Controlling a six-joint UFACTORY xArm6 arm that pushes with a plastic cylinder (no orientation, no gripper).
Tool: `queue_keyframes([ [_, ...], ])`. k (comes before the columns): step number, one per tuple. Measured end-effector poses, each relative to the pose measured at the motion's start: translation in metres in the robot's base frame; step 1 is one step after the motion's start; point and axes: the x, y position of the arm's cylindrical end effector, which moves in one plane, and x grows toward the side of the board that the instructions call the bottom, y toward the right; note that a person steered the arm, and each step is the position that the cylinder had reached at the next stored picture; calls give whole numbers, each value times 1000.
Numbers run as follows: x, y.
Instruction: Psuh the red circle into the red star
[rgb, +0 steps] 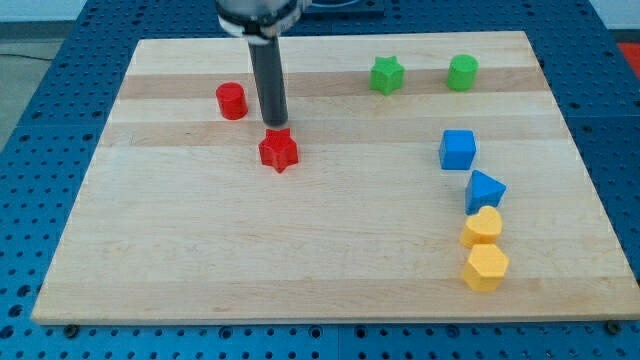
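Pale wooden board (300, 270) — 2 red, 2 green, 2 blue, 2 yellow blocks.

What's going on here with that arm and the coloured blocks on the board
A robot arm with a dark rod is working over a wooden board. My tip sits just above the red star, with the red circle to the view's left of the rod. The circle and star are still apart. Two green, two blue and two yellow blocks sit off to the view's right, away from the tip.

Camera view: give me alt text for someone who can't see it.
My tip sits just above the red star, with the red circle apart at its upper left on the wooden board. Green, blue and yellow blocks lie to the view's right.
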Motion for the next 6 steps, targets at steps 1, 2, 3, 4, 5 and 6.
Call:
queue_keyframes([
  [1,-41,-64],
  [2,-29,-94],
  [3,8,-45],
  [4,-22,-48],
  [5,22,-19],
  [6,76,0],
])
